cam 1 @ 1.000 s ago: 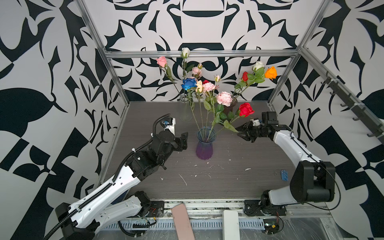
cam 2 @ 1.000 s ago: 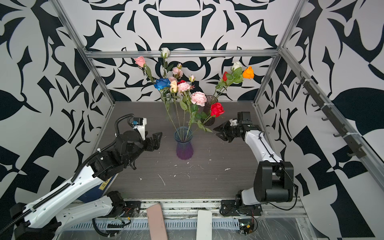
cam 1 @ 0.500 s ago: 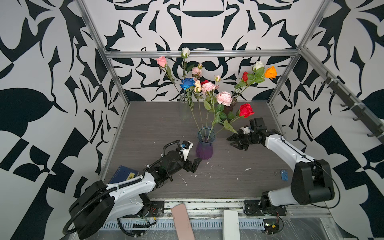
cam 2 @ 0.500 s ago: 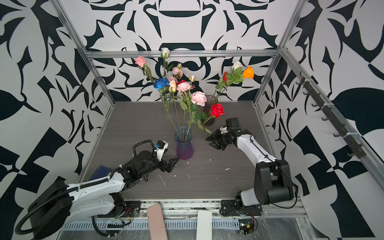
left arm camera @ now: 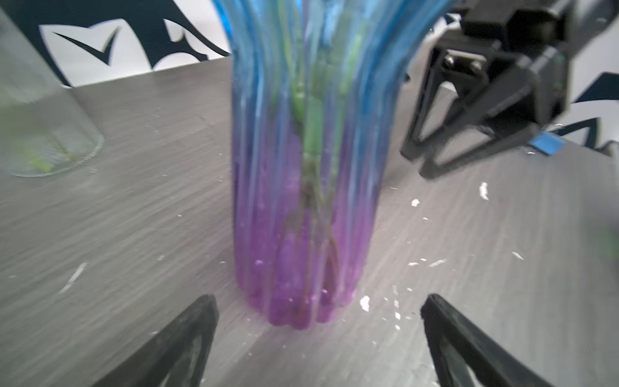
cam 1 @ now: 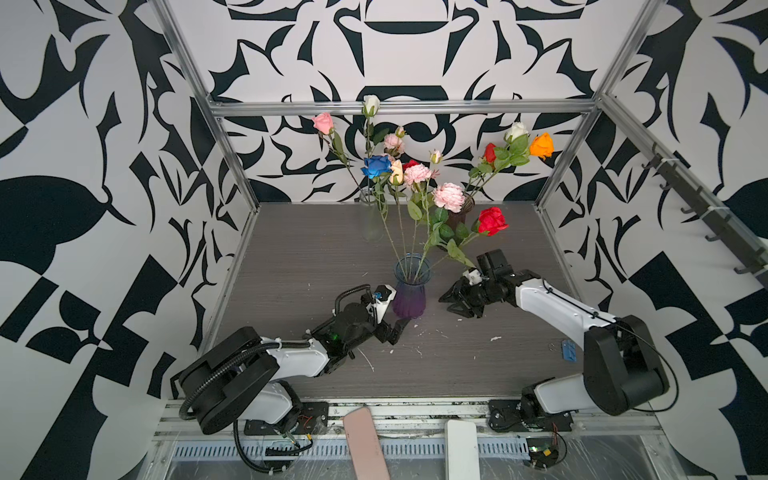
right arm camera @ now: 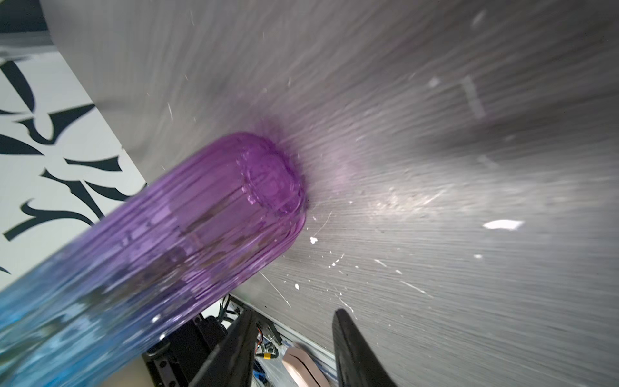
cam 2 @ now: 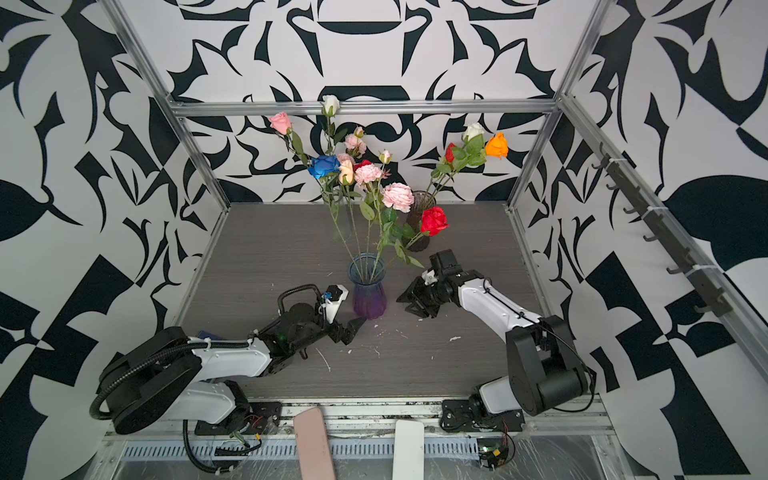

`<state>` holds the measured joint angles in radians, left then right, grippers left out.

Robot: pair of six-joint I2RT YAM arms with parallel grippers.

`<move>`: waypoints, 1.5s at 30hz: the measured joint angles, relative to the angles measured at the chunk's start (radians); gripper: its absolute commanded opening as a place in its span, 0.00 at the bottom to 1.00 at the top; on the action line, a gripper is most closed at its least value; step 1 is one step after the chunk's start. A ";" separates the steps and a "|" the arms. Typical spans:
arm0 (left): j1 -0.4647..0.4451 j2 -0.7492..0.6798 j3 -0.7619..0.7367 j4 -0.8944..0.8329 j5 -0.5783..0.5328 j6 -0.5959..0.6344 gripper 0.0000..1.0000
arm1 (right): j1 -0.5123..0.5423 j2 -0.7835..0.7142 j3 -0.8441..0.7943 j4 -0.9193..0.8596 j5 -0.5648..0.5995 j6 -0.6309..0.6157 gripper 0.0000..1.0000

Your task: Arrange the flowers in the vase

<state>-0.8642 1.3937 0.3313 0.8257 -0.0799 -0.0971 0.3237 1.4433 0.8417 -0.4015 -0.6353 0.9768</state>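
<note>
A ribbed vase (cam 1: 409,291), blue at the top and purple at the base, stands mid-table holding several flowers: a blue rose (cam 1: 377,166), pink ruffled blooms (cam 1: 449,197) and a red rose (cam 1: 492,220) leaning right. My left gripper (cam 1: 395,328) hovers low just in front of the vase's base, open wide. In the left wrist view the vase (left arm camera: 301,201) stands beyond the left gripper (left arm camera: 318,298), not between its fingers. My right gripper (cam 1: 449,303) hovers low to the right of the vase, open with nothing in it. In the right wrist view the vase (right arm camera: 201,217) is off to one side of the right gripper (right arm camera: 293,313).
At the back stand a clear vase (cam 1: 371,220) with pink and white roses and a dark vase (cam 1: 461,212) with orange, white and red roses. White flecks litter the table. A small blue piece (cam 1: 568,349) lies at the right. A pink pad (cam 1: 365,444) and a white pad (cam 1: 461,449) sit past the front rail.
My left arm has dropped from beside the vase's rim to low in front of its base, jaws widening. My right gripper has come down from near the red rose toward the vase's right side.
</note>
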 measured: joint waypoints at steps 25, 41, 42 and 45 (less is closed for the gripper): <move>0.000 0.161 0.077 0.098 -0.030 0.039 0.94 | 0.052 0.251 0.122 0.224 -0.010 0.281 0.42; 0.064 0.199 0.121 0.092 0.014 0.043 0.89 | 0.057 0.307 0.219 0.225 -0.003 0.296 0.42; 0.068 0.204 0.126 0.090 0.017 0.043 0.89 | 0.057 0.312 0.224 0.226 -0.003 0.296 0.41; 0.083 0.220 0.142 0.089 0.030 0.046 0.88 | 0.057 0.329 0.242 0.229 -0.001 0.296 0.41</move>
<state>-0.7811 1.6142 0.4732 0.9146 -0.0498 -0.0513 0.3805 1.7721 1.0840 -0.1726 -0.6361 1.2724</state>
